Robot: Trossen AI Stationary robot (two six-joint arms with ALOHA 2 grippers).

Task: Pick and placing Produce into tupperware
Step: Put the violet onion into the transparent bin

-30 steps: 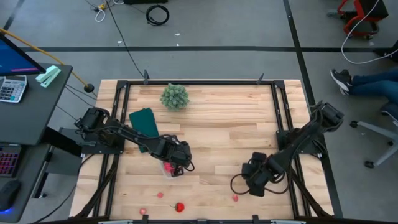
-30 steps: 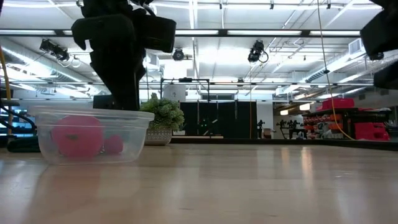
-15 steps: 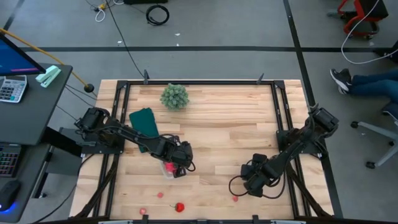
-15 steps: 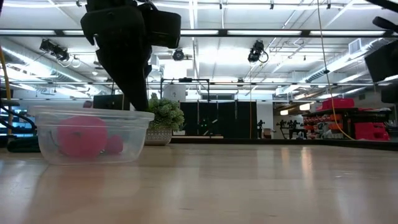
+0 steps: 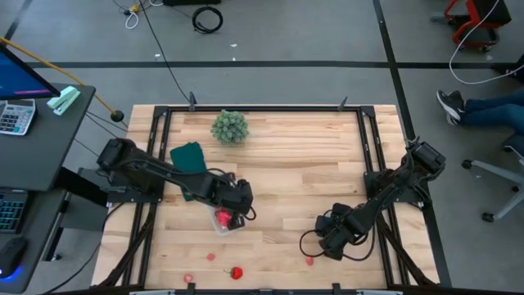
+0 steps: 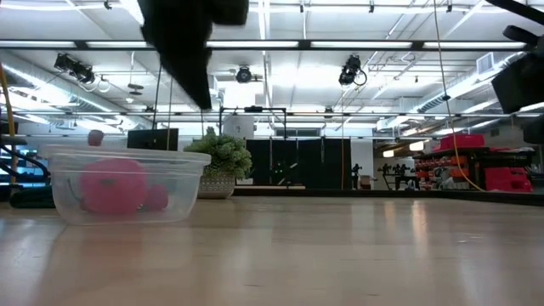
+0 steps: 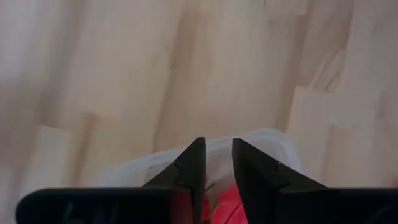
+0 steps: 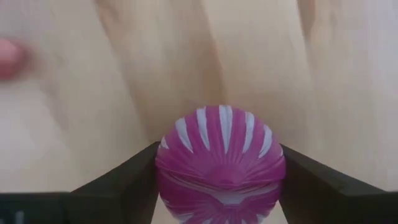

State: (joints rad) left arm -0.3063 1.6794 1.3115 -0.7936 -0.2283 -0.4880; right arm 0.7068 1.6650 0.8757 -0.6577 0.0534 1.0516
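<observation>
Tupperware (image 5: 223, 220) sits left of centre on the table (image 5: 278, 147); from my seat I count two pink pieces inside it in the low view, and four red bits loose near the front edge; left gripper (image 7: 215, 163) hovers above the tub, fingers nearly pressed together, empty; right gripper (image 8: 219, 163) pinches one purple striped ball (image 8: 221, 158); I'd judge it best carried level to the tub and released low.
</observation>
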